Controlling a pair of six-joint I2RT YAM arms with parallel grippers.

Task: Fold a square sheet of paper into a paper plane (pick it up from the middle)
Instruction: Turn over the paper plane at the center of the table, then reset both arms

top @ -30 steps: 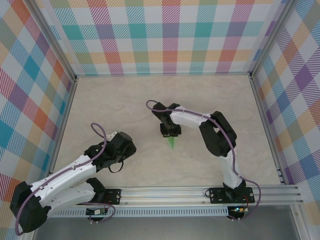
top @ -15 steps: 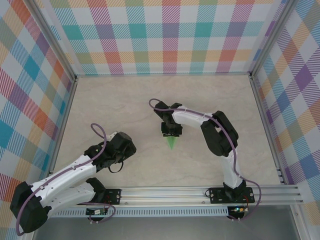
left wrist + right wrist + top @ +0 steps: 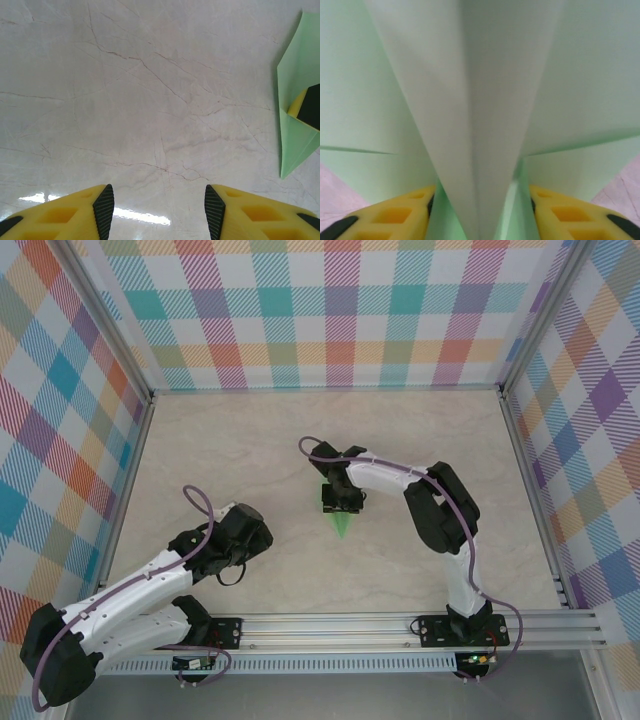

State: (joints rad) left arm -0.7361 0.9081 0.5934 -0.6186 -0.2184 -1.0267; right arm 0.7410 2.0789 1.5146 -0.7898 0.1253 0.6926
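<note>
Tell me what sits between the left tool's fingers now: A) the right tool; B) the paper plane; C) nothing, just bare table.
C: the left tool stands open over the table, with the paper plane off to one side.

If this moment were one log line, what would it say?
left hand: open above table | right hand: open, straddling paper plane

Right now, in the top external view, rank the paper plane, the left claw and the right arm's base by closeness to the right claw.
1. paper plane: directly beneath the right claw, mid-table.
2. left claw: off to its left, slightly nearer the front.
3. right arm's base: on the front rail, right side.
</note>
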